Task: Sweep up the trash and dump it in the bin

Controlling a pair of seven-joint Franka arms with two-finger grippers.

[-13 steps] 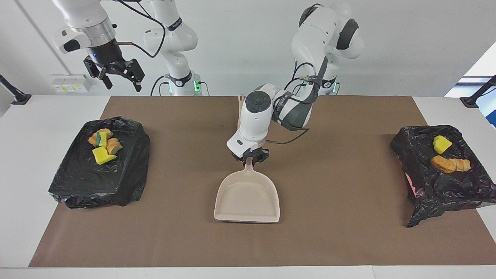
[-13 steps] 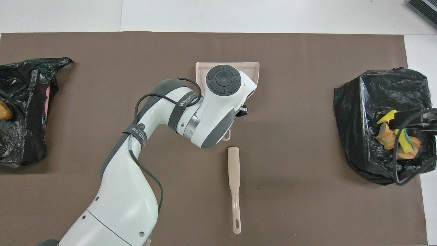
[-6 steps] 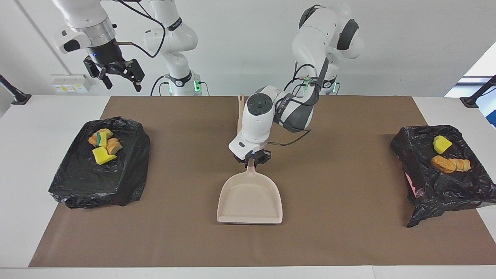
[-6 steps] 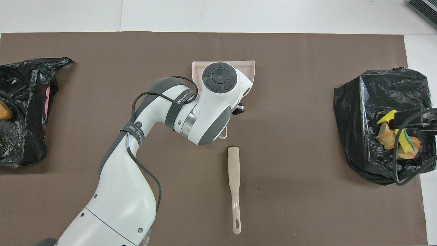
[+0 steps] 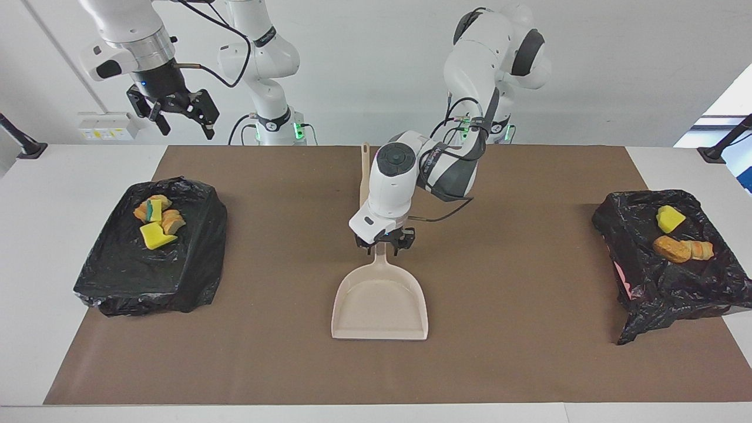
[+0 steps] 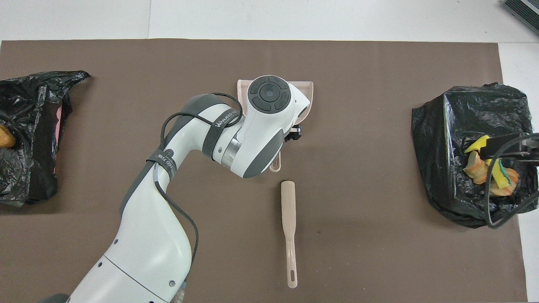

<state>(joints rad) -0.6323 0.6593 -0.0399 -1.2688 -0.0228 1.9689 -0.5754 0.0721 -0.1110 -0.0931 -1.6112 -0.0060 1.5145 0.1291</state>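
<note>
The beige dustpan [image 5: 380,299] lies flat on the brown mat in the middle of the table, its handle pointing toward the robots. My left gripper [image 5: 385,245] hangs just over that handle, fingers spread on either side of it, open. In the overhead view the left arm covers most of the dustpan [image 6: 310,90]. The trash lies in two black-bagged bins: several scraps [image 5: 157,218] in the bin [image 5: 147,276] at the right arm's end, a yellow sponge [image 5: 670,218] and a bread chunk [image 5: 682,249] in the bin [image 5: 658,282] at the left arm's end. My right gripper [image 5: 183,124] waits open, high above the first bin.
The beige brush [image 6: 289,227] lies on the mat, nearer to the robots than the dustpan, with its handle toward them. The brown mat [image 5: 529,352] covers most of the white table. The bins stand at the mat's two ends.
My left gripper has opened and let go of the dustpan's handle. The dustpan has shifted slightly and now lies flat. The right arm has not moved.
</note>
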